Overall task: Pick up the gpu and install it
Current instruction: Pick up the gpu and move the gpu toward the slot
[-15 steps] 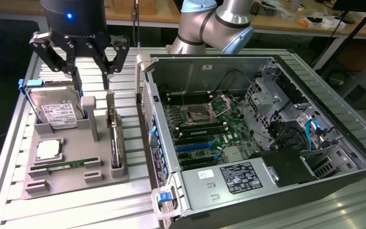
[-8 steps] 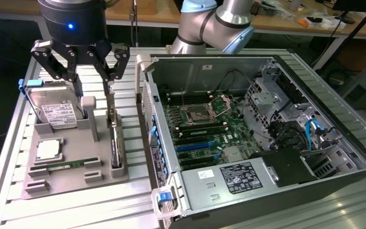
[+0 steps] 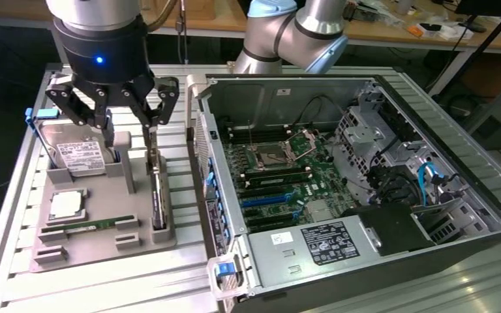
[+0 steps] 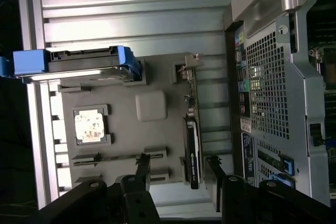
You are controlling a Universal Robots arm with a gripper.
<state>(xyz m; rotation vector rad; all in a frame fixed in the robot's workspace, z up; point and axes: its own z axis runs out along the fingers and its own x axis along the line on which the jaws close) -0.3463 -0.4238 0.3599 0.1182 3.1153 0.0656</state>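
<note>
The hand (image 3: 128, 120) is wide open and holds nothing. It hangs over the gpu (image 3: 156, 189), standing on edge in the grey tray (image 3: 102, 244).

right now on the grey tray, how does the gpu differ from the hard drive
The gpu is a thin dark card; the hard drive is thicker, silver, white-labelled, blue-framed. The gpu sits beside the computer case; the hard drive sits on the tray's far side. Both stand in slots of the grey tray.
</note>
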